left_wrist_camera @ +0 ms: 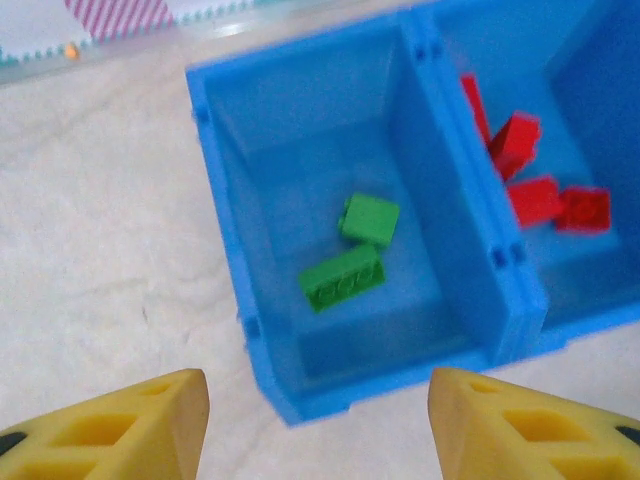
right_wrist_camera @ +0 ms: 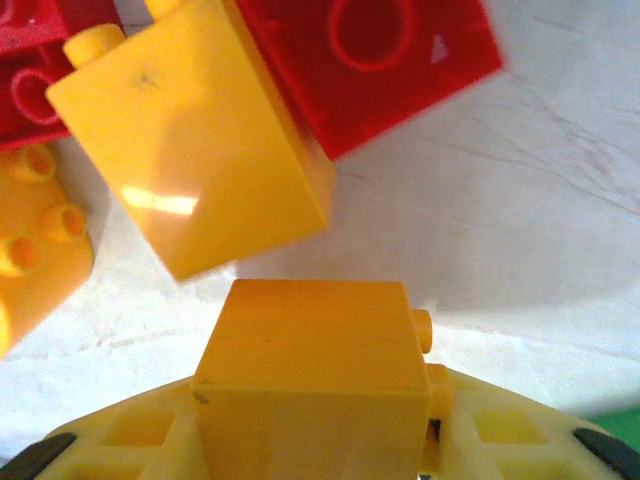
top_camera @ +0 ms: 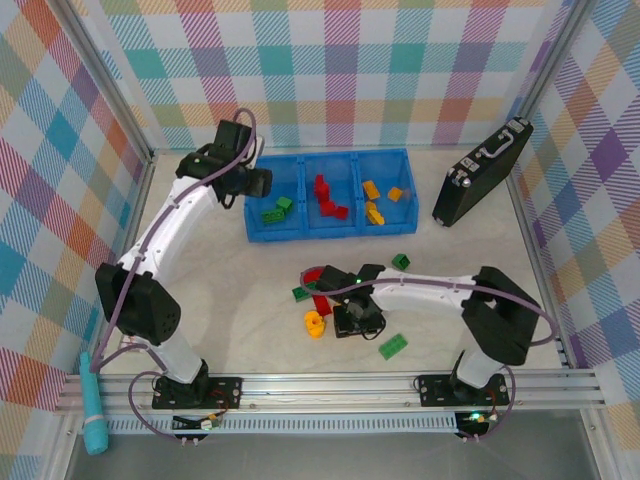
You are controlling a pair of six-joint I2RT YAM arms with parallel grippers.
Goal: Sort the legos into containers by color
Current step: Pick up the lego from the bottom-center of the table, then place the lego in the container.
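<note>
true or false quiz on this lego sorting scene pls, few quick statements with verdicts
1. The left hand is open and empty. True.
2. The green bricks lie in the blue bin's middle compartment. False: they lie in its left end compartment; the red bricks are in the middle one.
3. A yellow brick sits between the right hand's fingers. True.
4. The black case stands left of the bin. False: it stands to the right.
5. Every brick is in the bin. False: loose bricks lie on the table.
</note>
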